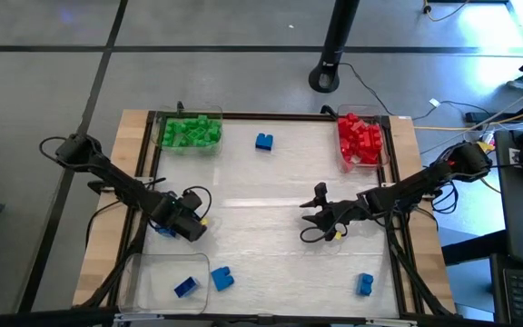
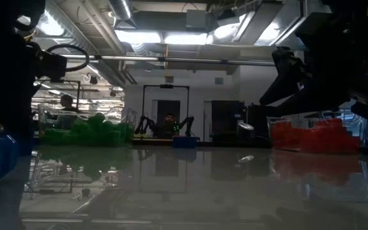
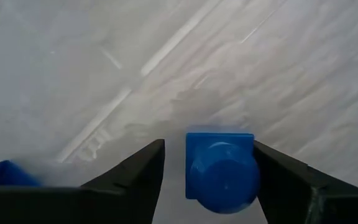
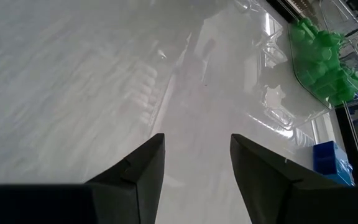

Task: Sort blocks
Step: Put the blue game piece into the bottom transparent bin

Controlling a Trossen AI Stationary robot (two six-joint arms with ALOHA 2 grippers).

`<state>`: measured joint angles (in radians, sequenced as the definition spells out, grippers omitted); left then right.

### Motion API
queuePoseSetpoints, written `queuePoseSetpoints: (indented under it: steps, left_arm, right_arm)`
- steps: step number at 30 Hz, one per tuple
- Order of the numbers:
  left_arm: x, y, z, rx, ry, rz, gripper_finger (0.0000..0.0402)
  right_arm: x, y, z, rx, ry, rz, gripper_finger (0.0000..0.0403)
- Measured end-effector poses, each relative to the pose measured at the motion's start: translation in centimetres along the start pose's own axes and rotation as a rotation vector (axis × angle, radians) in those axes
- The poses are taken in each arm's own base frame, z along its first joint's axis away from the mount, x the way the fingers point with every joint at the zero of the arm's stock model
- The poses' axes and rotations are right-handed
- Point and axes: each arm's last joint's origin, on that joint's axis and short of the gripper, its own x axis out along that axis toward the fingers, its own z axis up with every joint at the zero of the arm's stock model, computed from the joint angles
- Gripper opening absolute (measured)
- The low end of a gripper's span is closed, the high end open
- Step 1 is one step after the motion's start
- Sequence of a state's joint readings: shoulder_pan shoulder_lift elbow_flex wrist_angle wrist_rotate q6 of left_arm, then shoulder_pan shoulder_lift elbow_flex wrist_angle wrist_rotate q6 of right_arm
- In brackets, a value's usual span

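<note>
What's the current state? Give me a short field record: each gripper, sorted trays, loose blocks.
left gripper: closing on a blue block, near the table's left edge
right gripper: open, empty, right of table centre
green tray: far left corner, green blocks
red tray: far right corner, red blocks
near-left tray: one blue block
other loose blue blocks: four

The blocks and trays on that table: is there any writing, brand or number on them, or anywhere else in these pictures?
None can be read.
Blue block at the left gripper: plain faces, no lettering.
Green blocks, red blocks: too small to show any marks.
Clear tray: no label visible.
Room behind the table in the low view: no readable sign.
</note>
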<state>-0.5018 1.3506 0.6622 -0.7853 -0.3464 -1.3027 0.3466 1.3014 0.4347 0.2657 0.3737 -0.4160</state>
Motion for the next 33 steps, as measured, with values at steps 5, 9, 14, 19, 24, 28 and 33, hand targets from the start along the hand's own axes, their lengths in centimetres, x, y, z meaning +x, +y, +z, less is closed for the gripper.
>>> queuePoseSetpoints:
  steps: [5,9,14,19,24,28,33]
  left_arm:
    - [0.2,-0.1,-0.1,0.046,0.000,-0.015,0.0179]
    - [0.2,-0.1,-0.1,0.064,0.001,-0.017,0.0138]
    - [0.2,-0.2,0.0,0.084,-0.005,-0.028,0.0123]
    - [0.0,-0.2,0.1,0.084,-0.007,-0.032,0.0123]
    - [-1.8,-1.5,1.1,0.109,-0.026,-0.084,0.0124]
    - [-4.1,-3.0,2.2,0.138,-0.058,-0.147,0.0124]
    - [-8.0,-4.8,3.2,0.168,-0.094,-0.248,0.0125]
  right_arm:
    - [0.0,0.0,0.0,0.000,0.000,0.000,0.0184]
    - [0.0,0.0,0.0,0.001,-0.001,-0.001,0.0184]
    - [0.0,0.0,0.0,0.000,-0.002,-0.001,0.0184]
    - [0.0,0.0,0.0,0.000,-0.002,-0.001,0.0184]
    - [0.0,0.0,0.0,0.000,0.004,-0.012,0.0184]
    - [0.0,-0.1,0.0,-0.001,0.006,-0.017,0.0184]
    - [0.0,0.0,0.0,-0.001,0.008,-0.016,0.0184]
